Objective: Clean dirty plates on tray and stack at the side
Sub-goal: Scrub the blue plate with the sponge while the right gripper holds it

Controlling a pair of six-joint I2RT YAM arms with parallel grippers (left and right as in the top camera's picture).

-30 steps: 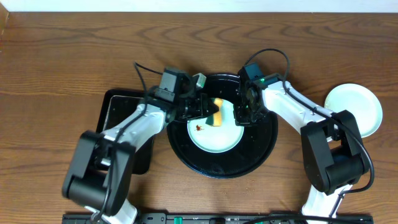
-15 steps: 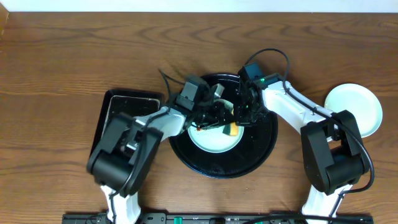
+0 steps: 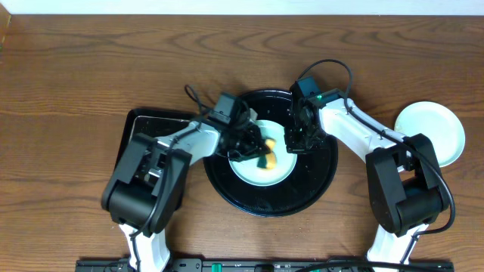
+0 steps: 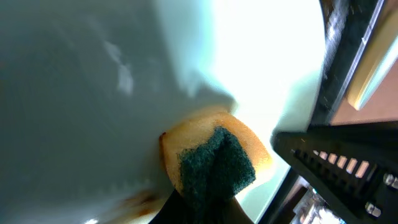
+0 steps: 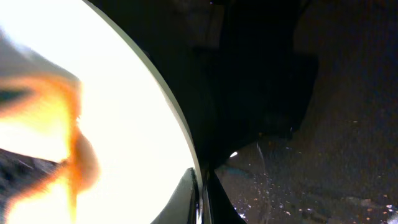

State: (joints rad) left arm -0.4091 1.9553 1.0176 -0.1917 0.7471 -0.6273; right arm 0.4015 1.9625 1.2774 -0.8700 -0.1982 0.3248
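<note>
A pale turquoise plate (image 3: pixel 261 172) lies on the round black tray (image 3: pixel 314 181). My left gripper (image 3: pixel 255 149) is shut on a yellow sponge with a green scrub side (image 3: pixel 267 154), which presses on the plate's middle. In the left wrist view the sponge (image 4: pixel 214 155) rests on the plate (image 4: pixel 93 93), with a blurred brown smear (image 4: pixel 138 200) beside it. My right gripper (image 3: pixel 292 142) is shut on the plate's right rim. In the right wrist view the rim (image 5: pixel 180 130) runs between the fingertips (image 5: pixel 188 198), over the tray (image 5: pixel 323 162).
Another pale plate (image 3: pixel 429 134) sits on the wooden table at the far right. A black rectangular tray (image 3: pixel 144 140) lies left of the round tray, partly under my left arm. Both arms reach over the round tray from either side.
My left gripper swept the sponge from the plate's upper edge down to the right, then back a little to the left. The right gripper kept its hold on the rim.
</note>
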